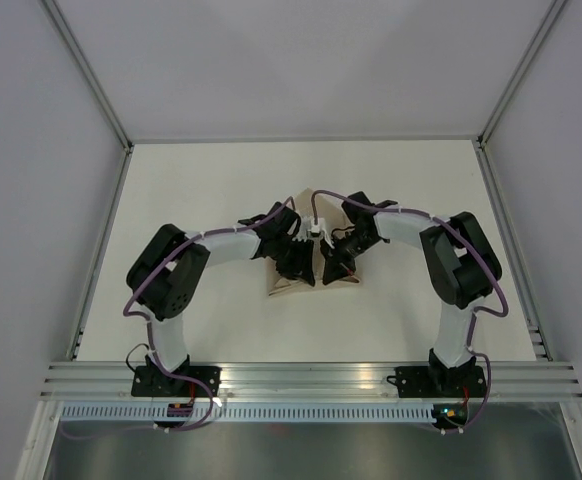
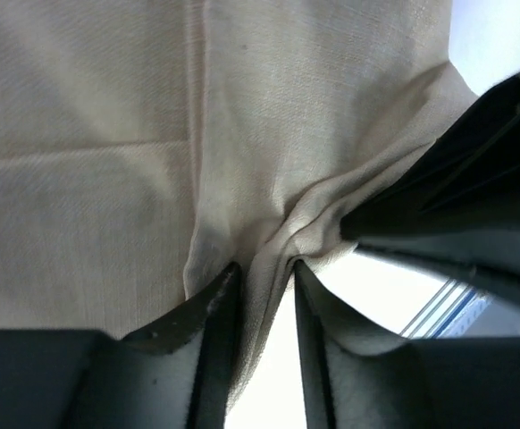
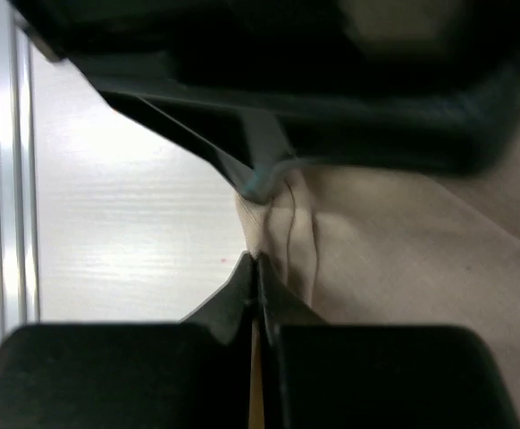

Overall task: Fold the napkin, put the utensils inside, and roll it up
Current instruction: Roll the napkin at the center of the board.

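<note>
Napkin (image 1: pixel 283 286) lies at the centre of the counter (image 1: pixel 191 190); in the top view it is mostly covered by the two wrists, which meet over it. Left gripper (image 2: pixel 264 271): jaws parted, with a bunched fold of the cloth running down between them at lower centre of its wrist view. Right gripper (image 3: pixel 256 261): jaws clenched on a thin edge of the napkin, and the cloth spreads toward the right of that frame.

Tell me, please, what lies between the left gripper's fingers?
A bunched fold of the napkin runs between the parted fingers, as the left wrist view shows.
</note>
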`<state>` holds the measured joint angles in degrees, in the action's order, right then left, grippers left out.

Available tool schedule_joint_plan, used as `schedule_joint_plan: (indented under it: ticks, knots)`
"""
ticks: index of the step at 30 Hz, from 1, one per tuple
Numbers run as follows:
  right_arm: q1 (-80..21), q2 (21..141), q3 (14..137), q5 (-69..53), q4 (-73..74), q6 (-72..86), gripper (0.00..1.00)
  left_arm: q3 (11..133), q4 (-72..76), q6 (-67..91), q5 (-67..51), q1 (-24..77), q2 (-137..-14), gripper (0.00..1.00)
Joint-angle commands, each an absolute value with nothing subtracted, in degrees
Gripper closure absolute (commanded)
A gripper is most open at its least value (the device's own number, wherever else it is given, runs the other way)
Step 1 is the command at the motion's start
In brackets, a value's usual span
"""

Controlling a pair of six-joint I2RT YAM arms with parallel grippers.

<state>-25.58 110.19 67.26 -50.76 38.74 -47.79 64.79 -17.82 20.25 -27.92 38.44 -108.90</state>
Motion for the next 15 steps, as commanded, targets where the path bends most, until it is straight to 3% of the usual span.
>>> schedule_joint_plan:
  ticks: [1, 15]
  knots:
    - [-19.5, 116.3, 67.4, -44.6, 46.3, -40.4, 0.99, 61.9, -9.9, 17.5, -23.8, 38.3, -100.7, 0.59]
    - [-18.1, 125.1, 75.0, -45.3, 55.3, -43.3, 0.99, 54.2, 3.5, 16.5, -21.1, 37.2, -90.7, 0.53]
